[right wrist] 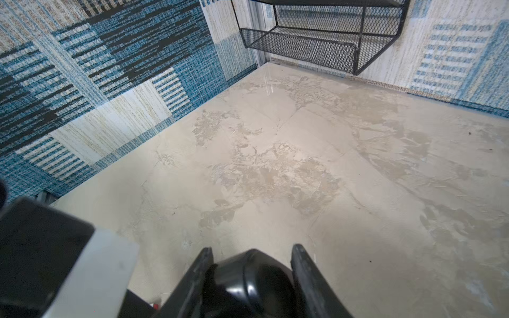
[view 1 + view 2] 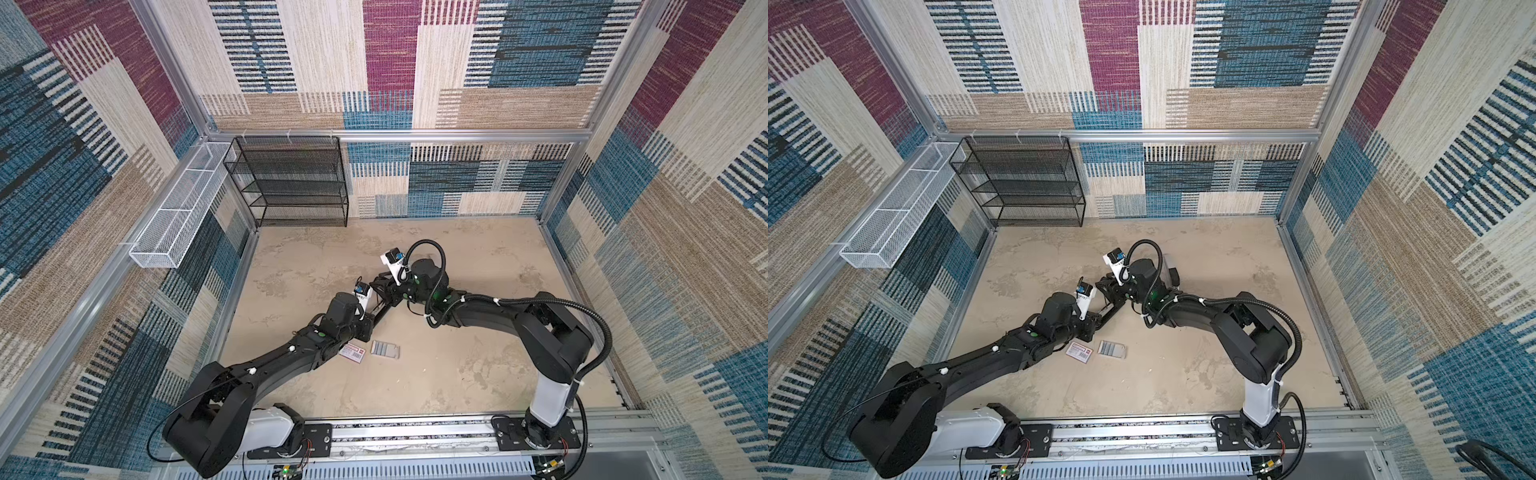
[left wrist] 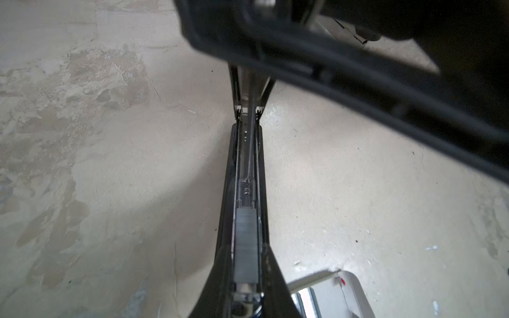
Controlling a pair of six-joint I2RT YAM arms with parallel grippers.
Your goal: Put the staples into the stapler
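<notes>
Left gripper (image 2: 372,321): jaws narrow, clamped on the near end of the stapler (image 3: 249,154), which is hinged open low over the table (image 2: 457,374).

Left wrist view: the magazine channel runs straight out from the gripper. One staple strip (image 3: 246,242) sits in the channel at the gripper end; beyond it the channel is bare metal. The stapler's black upper arm crosses overhead, blurred and lifted clear of the channel.

Right gripper (image 1: 251,249): jaws part-way apart, one finger on each side of the stapler's glossy black cover end. Both lie against it as far as the right wrist view shows.

In both top views the two grippers meet at mid-table, with the stapler bridging them.

Staples (image 2: 380,348): grey strips in rows in a small flat tray (image 2: 395,353) on the table. The tray is near the left gripper, on the side toward the arm bases, and apart from the stapler. The white box (image 2: 353,352) with a red label is just beside the tray, at the edge of the left forearm.

Outer field: black mesh shelf (image 2: 291,183) at the back wall and white mesh basket (image 2: 174,208) on the left wall, both well apart from the work.
</notes>
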